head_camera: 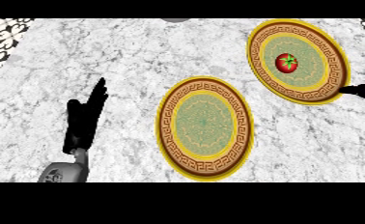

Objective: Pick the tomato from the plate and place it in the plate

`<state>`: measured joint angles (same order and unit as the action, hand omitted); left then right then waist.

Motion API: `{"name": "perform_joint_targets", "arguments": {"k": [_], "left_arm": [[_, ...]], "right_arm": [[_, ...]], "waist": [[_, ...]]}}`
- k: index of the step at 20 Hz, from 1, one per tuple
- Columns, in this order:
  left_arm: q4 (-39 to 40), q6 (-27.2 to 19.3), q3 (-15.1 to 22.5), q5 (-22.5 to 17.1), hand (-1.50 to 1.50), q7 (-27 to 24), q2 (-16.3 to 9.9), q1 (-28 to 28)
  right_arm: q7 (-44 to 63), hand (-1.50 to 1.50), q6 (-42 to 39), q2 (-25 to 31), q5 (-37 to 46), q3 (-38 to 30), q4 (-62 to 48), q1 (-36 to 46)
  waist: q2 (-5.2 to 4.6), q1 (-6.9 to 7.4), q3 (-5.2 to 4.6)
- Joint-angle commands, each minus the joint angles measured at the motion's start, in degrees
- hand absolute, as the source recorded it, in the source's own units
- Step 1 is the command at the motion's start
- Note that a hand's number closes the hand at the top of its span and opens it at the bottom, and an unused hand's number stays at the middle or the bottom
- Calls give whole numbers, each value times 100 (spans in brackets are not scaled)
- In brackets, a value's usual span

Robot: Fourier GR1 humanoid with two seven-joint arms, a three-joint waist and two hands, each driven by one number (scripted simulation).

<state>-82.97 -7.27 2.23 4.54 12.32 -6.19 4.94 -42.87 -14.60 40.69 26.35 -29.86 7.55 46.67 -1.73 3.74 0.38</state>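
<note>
On the far right of your desk, the tomato sits near the middle of a round ornate plate, red with a green stem on top. That plate has a gold rim, a brown band with a key pattern and a pale green centre, and it lies tilted in your view, running from upper left to lower right.

Nearer to you, around the middle of the view, you have a second plate of the same design. Its green centre carries nothing. The two plates lie near each other but apart, with a strip of marbled grey-white desk between them.

Your left hand shows at the lower left, well apart from both plates. It stands with its fingers straight and pointing up the view, the thumb out to the side, holding nothing. Its grey forearm comes in from the lower edge.

Your right hand barely shows: only a dark tip pokes in at the right edge, just beside the lower rim of the tomato's plate. You cannot tell from this sliver whether that hand is spread or curled.

A patterned patch marks the upper left corner.
</note>
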Motion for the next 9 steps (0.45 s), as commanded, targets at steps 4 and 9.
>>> {"name": "perform_joint_targets", "arguments": {"k": [4,9], "left_arm": [[173,25,5,2,0,-128,54,25],[45,-60,8,82,0,116,32,223]], "right_arm": [[-54,-150,283,5,-55,-88,-10,-158],[95,-150,256,304,71,6,-16,-207]], "waist": [[-13,10,4],[-25,9,10]]}}
